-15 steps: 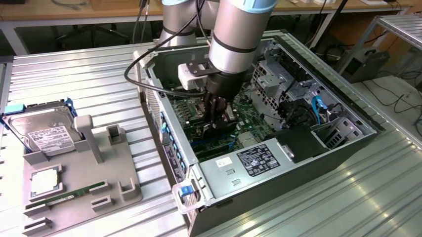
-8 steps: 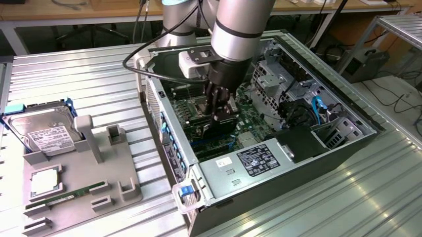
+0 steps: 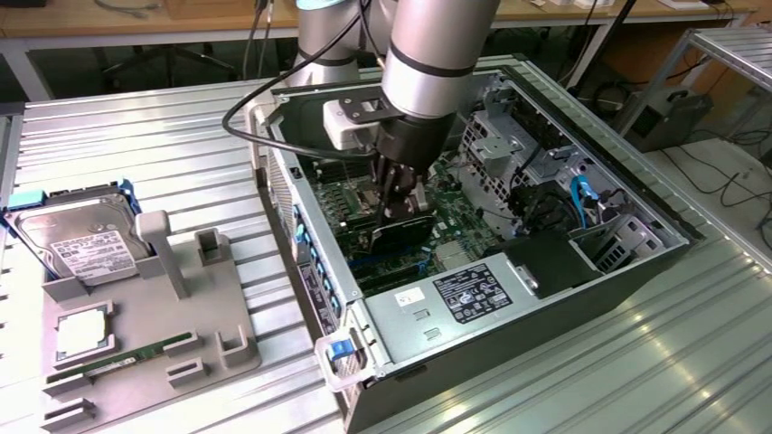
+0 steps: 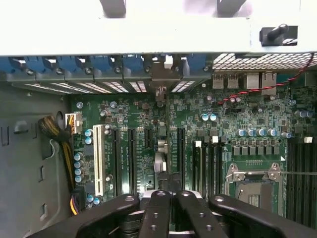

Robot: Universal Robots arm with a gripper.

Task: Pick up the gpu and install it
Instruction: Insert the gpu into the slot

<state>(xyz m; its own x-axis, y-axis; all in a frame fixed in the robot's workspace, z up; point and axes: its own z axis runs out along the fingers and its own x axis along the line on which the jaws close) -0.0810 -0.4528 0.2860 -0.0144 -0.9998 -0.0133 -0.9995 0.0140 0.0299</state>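
The gripper (image 3: pixel 400 210) is clamped on the upright gpu (image 3: pixel 402 237) (edge down), lining it up over a motherboard (image 4: pixel 148 148) slot.

Open computer case (image 3: pixel 627 262), grey holder tray (image 3: pixel 133 362) with hard drive (image 3: pixel 75 240) and memory stick (image 3: pixel 121 357).

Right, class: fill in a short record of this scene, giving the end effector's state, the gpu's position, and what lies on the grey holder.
end effector: shut on the gpu
gpu: on edge, over the motherboard inside the open computer case
hard drive: on the grey holder
memory stick: on the grey holder
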